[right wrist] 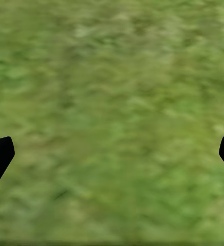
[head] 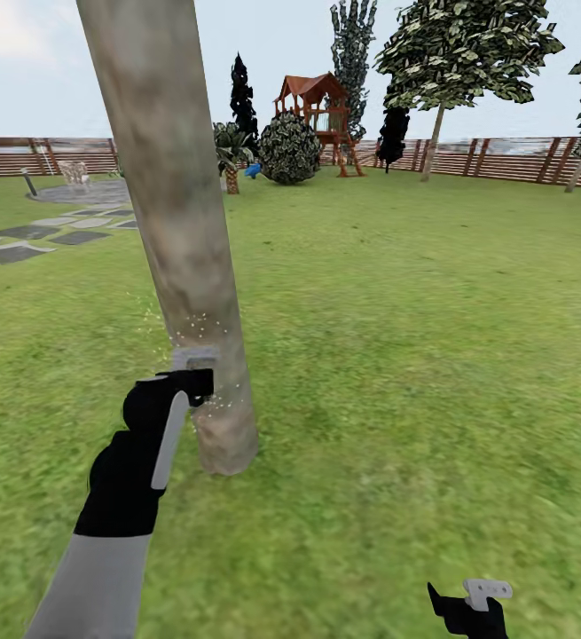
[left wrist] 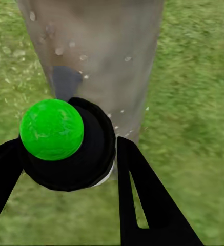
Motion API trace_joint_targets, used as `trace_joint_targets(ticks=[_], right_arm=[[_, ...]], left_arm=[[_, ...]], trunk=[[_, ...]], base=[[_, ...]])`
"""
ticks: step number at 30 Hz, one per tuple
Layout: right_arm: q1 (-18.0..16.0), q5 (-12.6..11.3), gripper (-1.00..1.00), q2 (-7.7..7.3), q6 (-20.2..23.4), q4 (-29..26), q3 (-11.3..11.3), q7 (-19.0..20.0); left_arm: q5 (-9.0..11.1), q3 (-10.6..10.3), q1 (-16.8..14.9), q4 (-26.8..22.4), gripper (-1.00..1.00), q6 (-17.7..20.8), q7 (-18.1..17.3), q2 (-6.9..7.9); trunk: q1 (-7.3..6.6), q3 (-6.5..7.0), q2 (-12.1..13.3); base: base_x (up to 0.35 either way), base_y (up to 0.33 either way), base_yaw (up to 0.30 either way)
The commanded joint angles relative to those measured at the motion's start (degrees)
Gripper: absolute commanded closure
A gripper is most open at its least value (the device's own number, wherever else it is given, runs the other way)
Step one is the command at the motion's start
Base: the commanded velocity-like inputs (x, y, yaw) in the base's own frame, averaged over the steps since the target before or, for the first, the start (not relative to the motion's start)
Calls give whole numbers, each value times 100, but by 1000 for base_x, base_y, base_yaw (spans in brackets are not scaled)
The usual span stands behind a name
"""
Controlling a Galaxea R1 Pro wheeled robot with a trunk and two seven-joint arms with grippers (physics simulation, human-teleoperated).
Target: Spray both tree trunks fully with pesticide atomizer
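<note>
atomizer: [left wrist: 65, 143] black body with a green ball top, clamped between the two fingers of the left gripper [left wrist: 65, 169]; in the head view it sits at the end of the raised left arm, just beside the near trunk, low down.
aim: its grey nozzle end touches or nearly touches the bark; the long axis looks to run from the gripper toward the trunk, roughly level, though the exact tilt is hard to tell.
pesticide: [head: 203, 321] white specks scattered on and around the bark near the nozzle, a few drifting over the grass to the side.
near trunk: [head: 170, 204] leaning mottled column; specks show on a low band, none visible higher up.
progress: pick-up done and spraying of this trunk under way; I judge coverage partial, upper trunk and far side left.
second tree: [head: 467, 53] well apart by the fence, trunk with no specks visible, probably unsprayed.
right gripper: [right wrist: 112, 154] fingers wide apart over bare grass, holding nothing.
</note>
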Motion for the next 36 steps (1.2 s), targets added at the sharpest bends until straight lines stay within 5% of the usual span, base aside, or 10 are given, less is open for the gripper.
trace_joint_targets(ticks=[1, 9, 13, 18, 23, 30, 33, 36], right_arm=[[0, 2, -100, 0, 0, 0, 0, 1], [0, -1, -100, 0, 0, 0, 0, -15], [0, -2, -100, 0, 0, 0, 0, -15], [0, 0, -100, 0, 0, 0, 0, -15], [-1, -2, -100, -6, -8, 0, -4, -14], [0, 4, -100, -12, -7, 0, -1, -1], [0, 0, -100, -15, -8, 0, 0, -1], [0, 1, -100, -9, -1, 0, 0, 2]], left_arm=[[-8, -4, -43, 0, 100, 1, -1, 16], [-26, 84, -285, -18, 100, 1, -1, 234], [19, 489, -224, -11, 100, -14, -19, 545], [6, 262, 573, 59, 100, -200, -40, 580], [3, 164, 1315, 759, 100, -1330, -52, 584], [-19, 152, 1428, 4017, 100, -4297, 4, 553], [-30, 161, 1431, 4781, 100, -4787, 16, 565], [-16, 165, 1429, 4943, 100, -4930, 9, 567]], trunk=[[0, 0, 0], [0, 0, 0], [0, 0, 0], [0, 0, 0], [0, 0, 0], [0, 0, 0], [0, 0, 0], [0, 0, 0]], base=[[0, 0, 0], [0, 0, 0], [0, 0, 0], [0, 0, 0], [0, 0, 0], [0, 0, 0], [0, 0, 0], [18, -37, 0]])
